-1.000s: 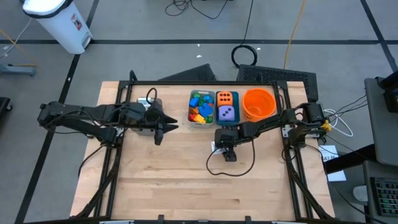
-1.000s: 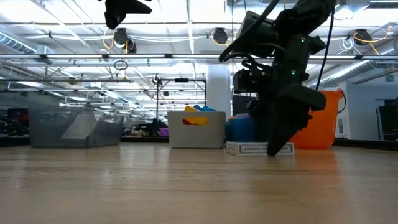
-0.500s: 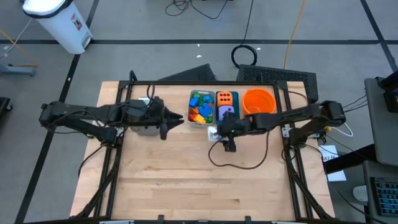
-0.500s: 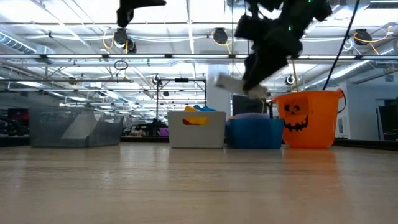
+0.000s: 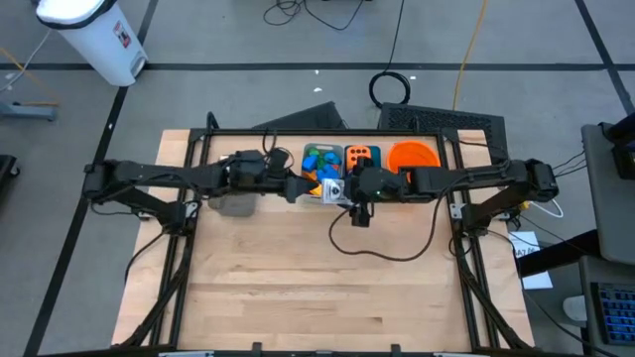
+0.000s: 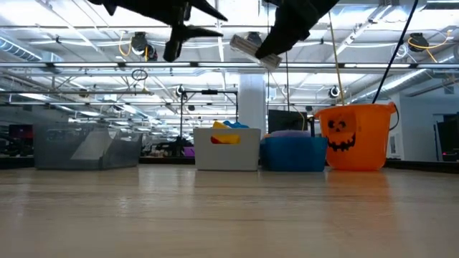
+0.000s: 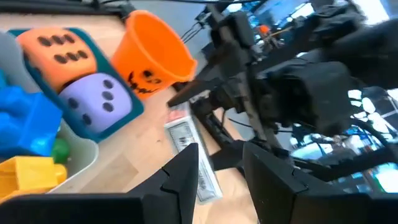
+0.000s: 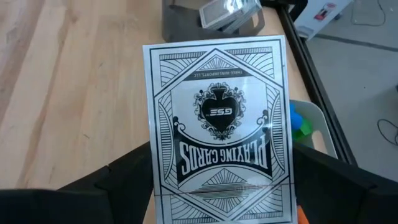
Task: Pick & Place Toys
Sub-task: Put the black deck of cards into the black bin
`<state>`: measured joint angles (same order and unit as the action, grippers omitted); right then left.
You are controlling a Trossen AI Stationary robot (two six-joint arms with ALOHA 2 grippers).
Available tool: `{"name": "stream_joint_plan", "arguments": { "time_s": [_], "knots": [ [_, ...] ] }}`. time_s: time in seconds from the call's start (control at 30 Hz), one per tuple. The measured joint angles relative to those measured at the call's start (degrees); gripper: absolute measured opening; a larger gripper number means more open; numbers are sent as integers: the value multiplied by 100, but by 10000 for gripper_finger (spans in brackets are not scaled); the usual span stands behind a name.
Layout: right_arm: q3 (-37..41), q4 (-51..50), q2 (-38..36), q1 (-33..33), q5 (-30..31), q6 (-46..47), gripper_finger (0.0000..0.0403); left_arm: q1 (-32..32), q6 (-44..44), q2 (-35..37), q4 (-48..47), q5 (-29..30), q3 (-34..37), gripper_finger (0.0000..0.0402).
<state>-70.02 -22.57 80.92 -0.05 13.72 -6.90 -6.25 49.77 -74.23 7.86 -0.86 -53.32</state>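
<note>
I see my right pincer (image 5: 335,190) clamped on a white card packet (image 8: 217,124), high above the worktop (image 5: 298,288) near the grey bin (image 5: 316,193) — left pincer (image 5: 306,188) close beside, fingers slightly apart.

A white packet (image 8: 219,121) is showing black line-work, a spade emblem and black lettering. The orange bucket (image 7: 154,53) is wearing a black pumpkin face. An orange die (image 7: 58,51) is carrying black dots; the purple die (image 7: 99,98) is bearing dark dots here. Blue (image 7: 22,123), yellow (image 7: 28,174) and green (image 7: 60,151) bricks are lying in a grey bin (image 6: 228,151), beside a teal bin (image 6: 292,153).
</note>
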Motion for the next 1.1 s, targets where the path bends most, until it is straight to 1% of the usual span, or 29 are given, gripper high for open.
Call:
{"name": "stream_joint_plan", "arguments": {
  "time_s": [0.2,0.33,0.47,0.63,0.77,0.93,1.1],
  "knots": [
    [0,-38,7,-39,6,16,317,-98,346,-412,118,-11,2,131],
    [0,-20,7,-37,4,35,317,-97,388,-605,288,-13,2,131],
    [0,-32,9,-37,150,32,316,-97,510,-774,407,-14,0,131],
    [2,-11,9,-42,151,37,312,-96,610,-990,787,-15,0,131],
    [2,19,7,-42,154,37,314,-97,621,-1082,983,-13,0,131],
    [2,18,7,-42,153,40,313,-93,646,-1090,958,92,0,131],
    [2,42,7,-42,153,40,314,-95,598,-1086,930,76,-2,131]
  ]
}}
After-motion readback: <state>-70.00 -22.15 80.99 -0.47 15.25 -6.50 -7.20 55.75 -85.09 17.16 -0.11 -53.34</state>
